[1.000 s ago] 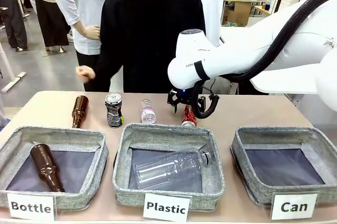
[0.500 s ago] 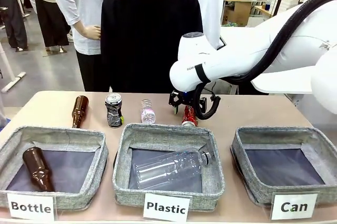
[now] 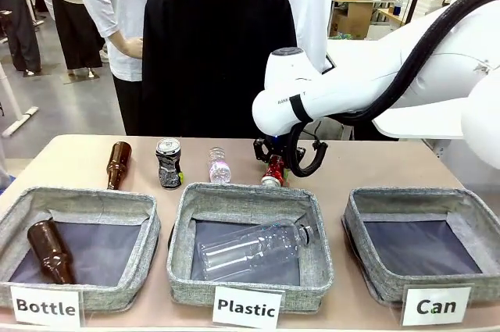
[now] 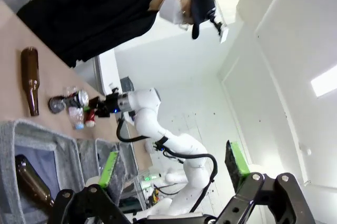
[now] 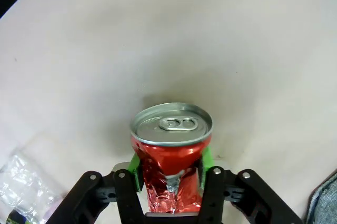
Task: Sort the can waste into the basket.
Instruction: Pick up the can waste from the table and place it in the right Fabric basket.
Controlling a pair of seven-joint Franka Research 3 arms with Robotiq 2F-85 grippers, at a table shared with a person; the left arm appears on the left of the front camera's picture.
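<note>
The red crushed can (image 5: 171,153) lies on its side between the green pads of my right gripper (image 5: 168,174), which is shut on its crumpled lower half. From the front, that gripper (image 3: 275,162) holds the red can (image 3: 273,171) just behind the middle basket, low over the table. The dark grey can (image 3: 168,162) with a silver top stands upright at the back left, also seen as the dark can (image 4: 79,99) from the left wrist. The grey "Can" basket (image 3: 422,198) sits at the front right with a bare dark floor. My left gripper (image 4: 174,171) is open, holding nothing.
The "Plastic" basket (image 3: 250,195) holds a clear bottle (image 3: 254,248). The "Bottle" basket (image 3: 78,201) holds a brown bottle (image 3: 48,250). Another brown bottle (image 3: 118,163) and a small clear bottle (image 3: 219,166) lie on the table behind. A person stands at the far edge.
My right gripper has closed on the red can and shifted it slightly left. The brown bottle in the "Bottle" basket slid to its left end. The person's hand drew back.
</note>
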